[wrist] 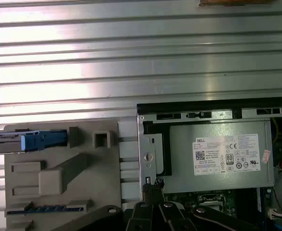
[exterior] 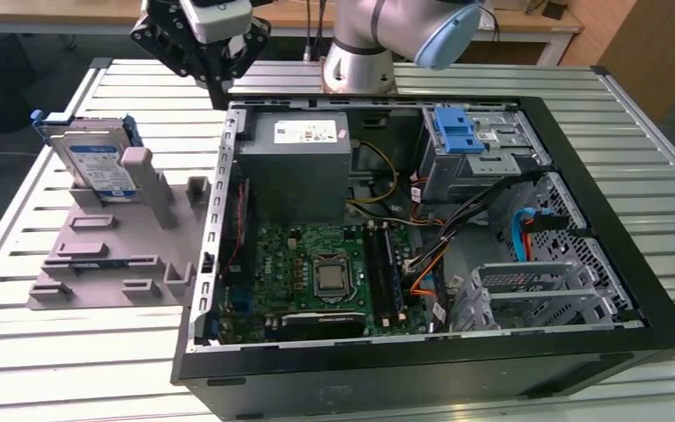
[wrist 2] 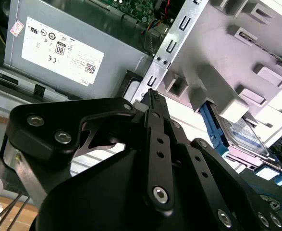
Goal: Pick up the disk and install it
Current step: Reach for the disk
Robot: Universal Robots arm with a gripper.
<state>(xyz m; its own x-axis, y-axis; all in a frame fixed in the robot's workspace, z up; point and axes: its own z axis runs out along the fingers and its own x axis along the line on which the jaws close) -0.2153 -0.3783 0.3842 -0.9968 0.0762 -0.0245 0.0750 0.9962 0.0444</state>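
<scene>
Disk [exterior: 89,163], flat silver drive w/ white-and-blue label in a blue plastic bracket, stands on edge in grey holder [exterior: 94,264], untouched, well apart from gripper [exterior: 217,95], off to exterior view's left of it, gripper fingers pressed together w/ nothing between, near PC case [exterior: 408,374] corner.

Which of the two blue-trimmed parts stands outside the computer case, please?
The disk, upright in the grey stand; the blue latch sits on the drive cage inside the case.
</scene>
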